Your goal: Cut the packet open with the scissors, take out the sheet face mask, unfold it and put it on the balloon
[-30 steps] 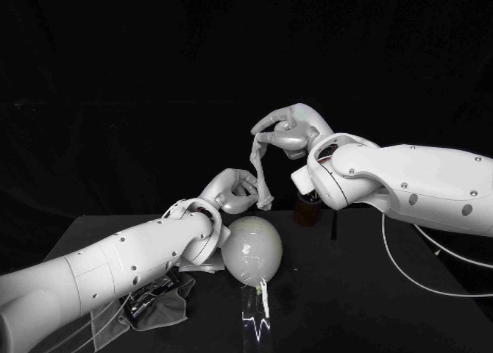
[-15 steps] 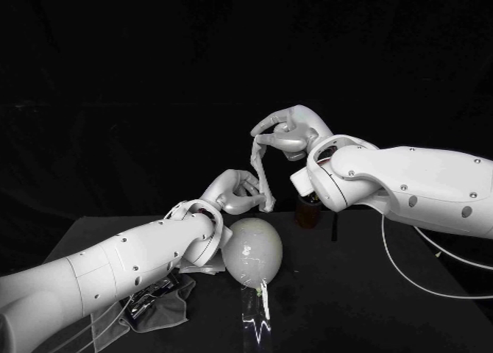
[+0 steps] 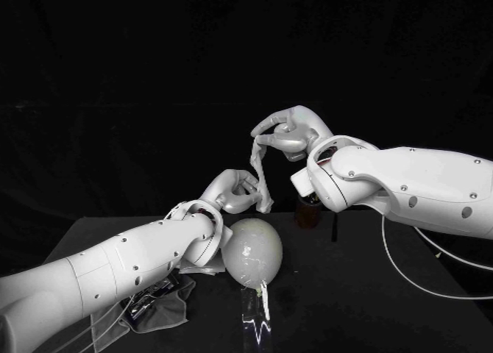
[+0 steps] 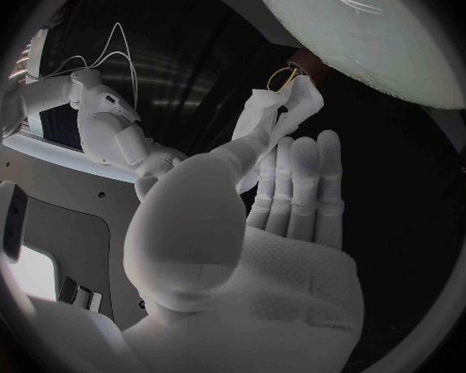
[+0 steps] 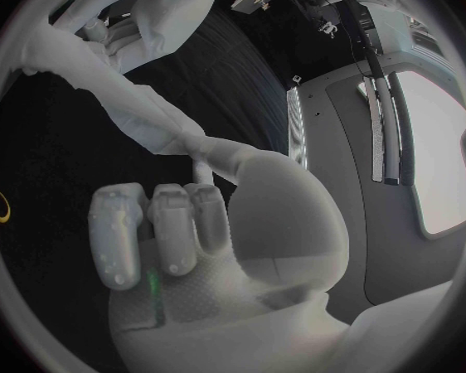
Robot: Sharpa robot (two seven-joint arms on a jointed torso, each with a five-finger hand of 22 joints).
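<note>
Head view: R hand holds mask [image 3: 260,170] above balloon [image 3: 253,251].
R hand [image 3: 290,132] raised, pinches mask top; L hand [image 3: 235,191] lower, part open near bottom end.

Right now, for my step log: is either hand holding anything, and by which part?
Only the right hand holds the sheet face mask, bunched into a strip, by its upper end; the left hand holds nothing.

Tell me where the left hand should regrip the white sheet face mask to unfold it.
Probably its loose bottom tip, coming from the robot's left. The white sheet face mask hangs as a narrow twisted strip from the right hand, which pinches its top; the left hand is part open near its lower end. Pinching one layer there may peel the folds apart.
</note>
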